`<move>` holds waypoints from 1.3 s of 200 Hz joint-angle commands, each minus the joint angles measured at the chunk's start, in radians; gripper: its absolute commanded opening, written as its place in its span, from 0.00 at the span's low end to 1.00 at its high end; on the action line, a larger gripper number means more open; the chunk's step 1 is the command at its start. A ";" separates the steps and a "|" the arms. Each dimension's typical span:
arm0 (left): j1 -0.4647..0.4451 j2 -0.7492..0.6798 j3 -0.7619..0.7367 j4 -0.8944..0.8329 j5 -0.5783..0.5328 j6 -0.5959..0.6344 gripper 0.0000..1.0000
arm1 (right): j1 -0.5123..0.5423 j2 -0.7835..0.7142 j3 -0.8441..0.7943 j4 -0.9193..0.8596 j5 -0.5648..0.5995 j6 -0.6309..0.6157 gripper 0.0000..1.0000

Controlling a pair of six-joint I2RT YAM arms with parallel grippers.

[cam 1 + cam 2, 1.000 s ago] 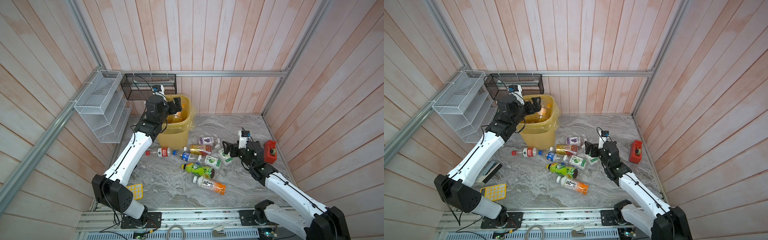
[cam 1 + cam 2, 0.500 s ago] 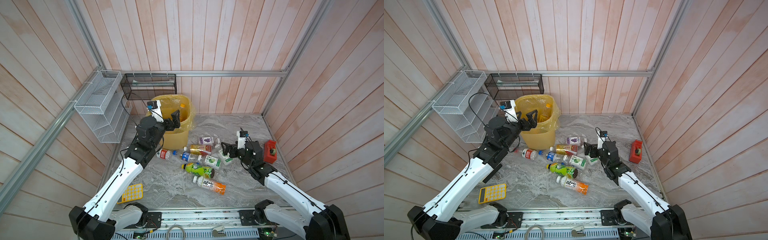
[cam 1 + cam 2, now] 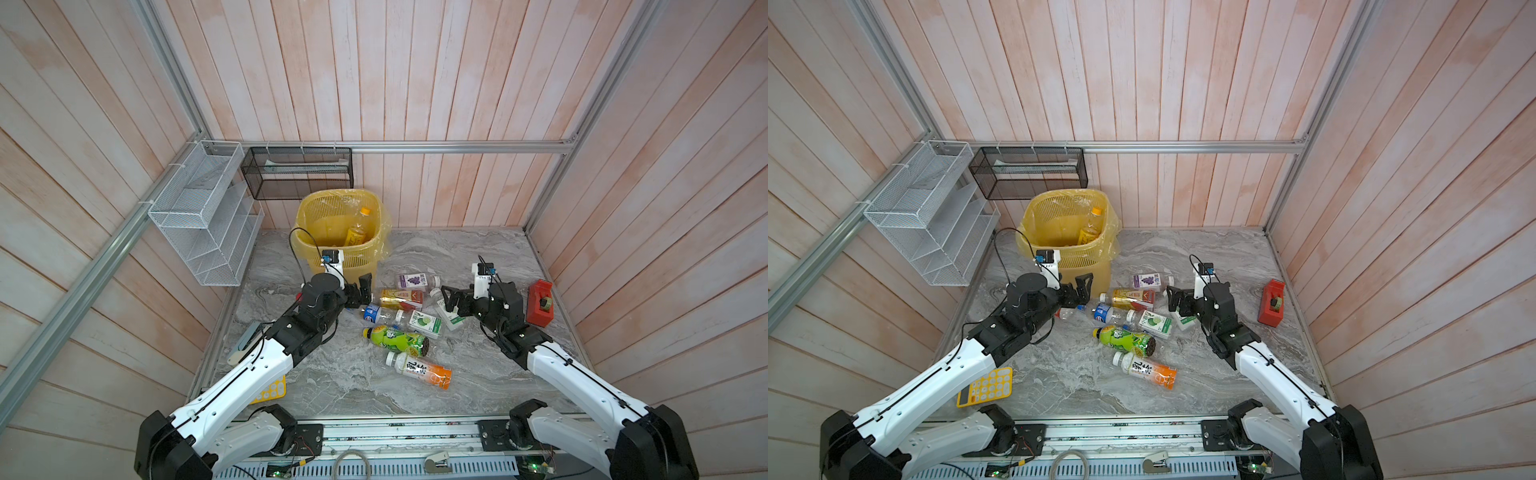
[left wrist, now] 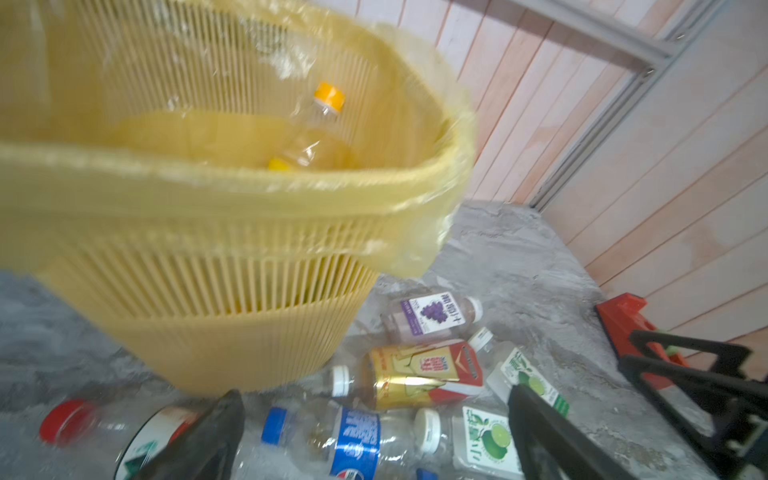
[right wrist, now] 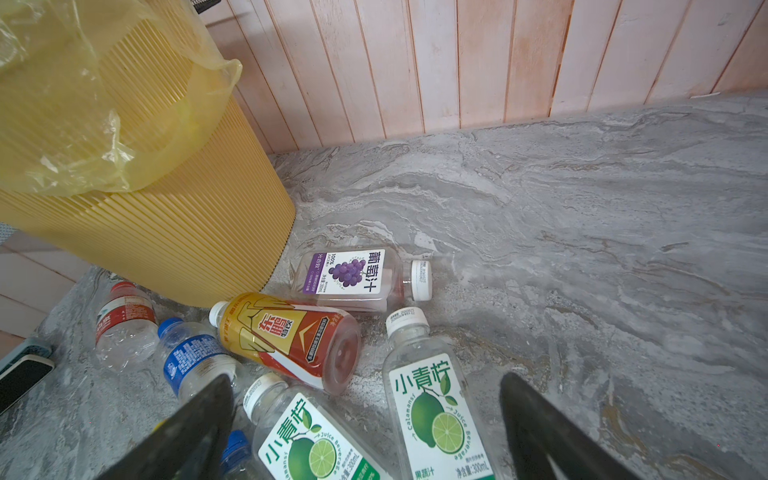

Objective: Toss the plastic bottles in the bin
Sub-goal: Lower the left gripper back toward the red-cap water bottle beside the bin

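Note:
The yellow lattice bin (image 3: 316, 208) stands at the back with an orange-capped bottle (image 3: 356, 233) inside. Several plastic bottles lie in front of it: grape-label (image 3: 413, 280), gold-red (image 3: 401, 297), blue-label (image 3: 376, 313), a lime-label one (image 3: 424, 323), green (image 3: 395, 337) and orange (image 3: 419, 370). My left gripper (image 3: 360, 291) is open and empty, high before the bin; the blue-label bottle (image 4: 353, 440) lies on the table below it. My right gripper (image 3: 451, 300) is open and empty over another lime-label bottle (image 5: 432, 415).
A red tape dispenser (image 3: 539, 301) sits by the right wall. A white wire rack (image 3: 205, 220) and a black mesh basket (image 3: 299, 172) hang at the back left. A yellow calculator (image 3: 986, 386) lies under the left arm.
My left arm has swung back from over the bin and come down in front of it, jaws still open. The right arm has hardly moved.

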 commanded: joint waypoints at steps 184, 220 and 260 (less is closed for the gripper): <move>0.324 0.013 -0.341 0.054 0.135 -0.412 1.00 | -0.004 0.028 -0.027 -0.022 0.086 0.017 0.99; 0.361 0.093 -0.330 0.105 0.194 -0.410 0.99 | -0.003 0.027 -0.028 -0.022 0.093 0.017 0.99; 0.373 0.148 -0.321 0.152 0.209 -0.419 0.97 | -0.003 0.036 -0.027 -0.026 0.101 0.016 0.99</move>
